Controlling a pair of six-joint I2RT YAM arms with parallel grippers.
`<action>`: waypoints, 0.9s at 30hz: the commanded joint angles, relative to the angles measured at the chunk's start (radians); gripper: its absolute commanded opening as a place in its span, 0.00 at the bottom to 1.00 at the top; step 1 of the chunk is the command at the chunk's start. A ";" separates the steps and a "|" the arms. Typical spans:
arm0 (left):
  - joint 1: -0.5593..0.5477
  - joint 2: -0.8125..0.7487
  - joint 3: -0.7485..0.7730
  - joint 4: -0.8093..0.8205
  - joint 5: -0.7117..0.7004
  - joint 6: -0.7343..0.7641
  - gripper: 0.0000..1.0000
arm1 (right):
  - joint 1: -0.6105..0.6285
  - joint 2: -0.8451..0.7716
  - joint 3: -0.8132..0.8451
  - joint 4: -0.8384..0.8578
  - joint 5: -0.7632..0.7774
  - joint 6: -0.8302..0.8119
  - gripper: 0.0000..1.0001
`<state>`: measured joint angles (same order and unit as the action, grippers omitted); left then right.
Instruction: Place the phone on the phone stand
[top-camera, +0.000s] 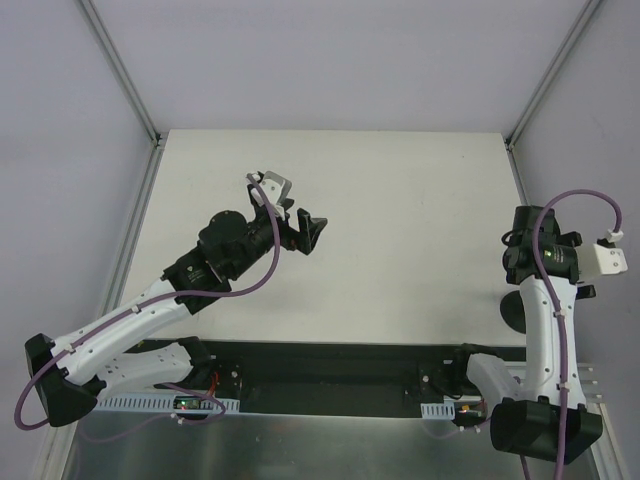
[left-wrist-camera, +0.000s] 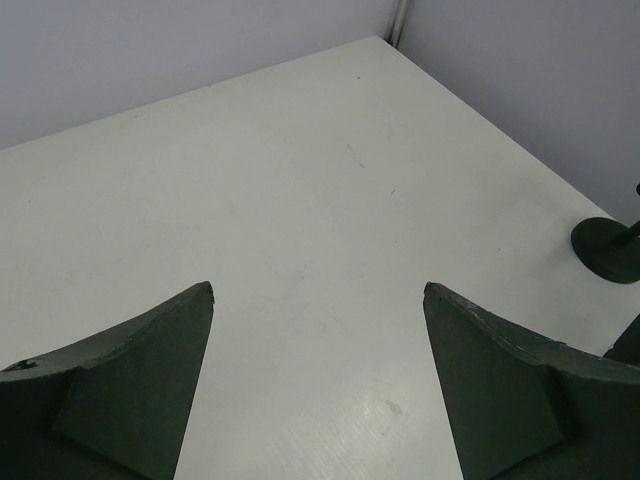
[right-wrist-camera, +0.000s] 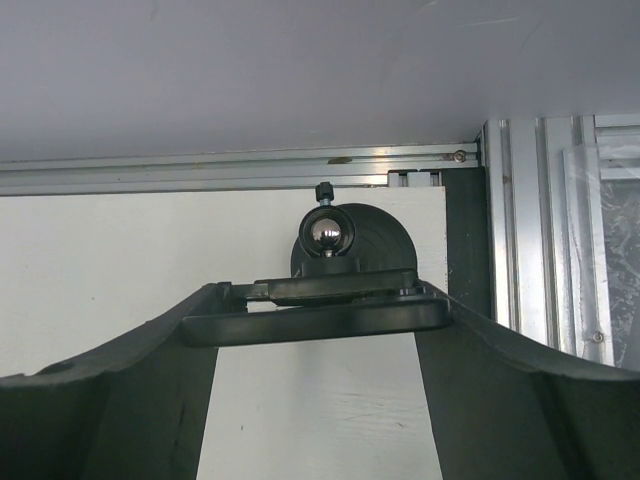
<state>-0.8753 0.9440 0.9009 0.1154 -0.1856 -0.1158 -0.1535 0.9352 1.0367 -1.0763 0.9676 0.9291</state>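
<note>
Plainly, the right gripper (right-wrist-camera: 325, 312) has its jaws clamped on the phone (right-wrist-camera: 315, 320). The phone is a thin black slab with rounded corners, seen edge-on, and it spans the gap from one finger to the other. It is held level, right in front of the stand (right-wrist-camera: 352, 240). The stand is matte black with a round disc base, and a polished metal ball (right-wrist-camera: 328, 235) sits above a flat cradle plate (right-wrist-camera: 340, 289). The phone's top edge lies along that plate, but it cannot be told whether the two touch. Behind the stand a brushed aluminium rail (right-wrist-camera: 200, 170) runs along the table edge.

The top view shows none of this. There the right arm's white link and black wrist cover the gripper and the phone, and only a dark arc of the stand's base (top-camera: 514, 312) shows at the table's right side. That view does show a purple cable (top-camera: 585, 200) looping over the right wrist, and the left arm reaching out to mid-table.

The left gripper (left-wrist-camera: 320, 290) hangs with its jaws wide apart and nothing between them. Its fingers are dull, dark wedges with blunt tips. Below them lies the smooth white table (left-wrist-camera: 300, 150), faintly scuffed. At the far right of the left wrist view the stand's disc base shows again, small and well apart from those fingers.
</note>
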 joint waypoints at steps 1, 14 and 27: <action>0.004 0.001 0.047 0.010 0.032 -0.021 0.84 | -0.015 -0.001 0.013 0.096 0.022 -0.064 0.01; 0.006 0.019 0.058 -0.003 0.064 -0.030 0.81 | -0.017 -0.029 0.034 0.115 -0.024 -0.260 0.97; 0.006 0.019 0.062 -0.006 0.066 -0.022 0.84 | 0.052 -0.171 0.138 0.129 -0.136 -0.713 0.96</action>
<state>-0.8753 0.9646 0.9215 0.0902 -0.1307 -0.1299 -0.1577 0.8009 1.0889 -0.9604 0.8856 0.4248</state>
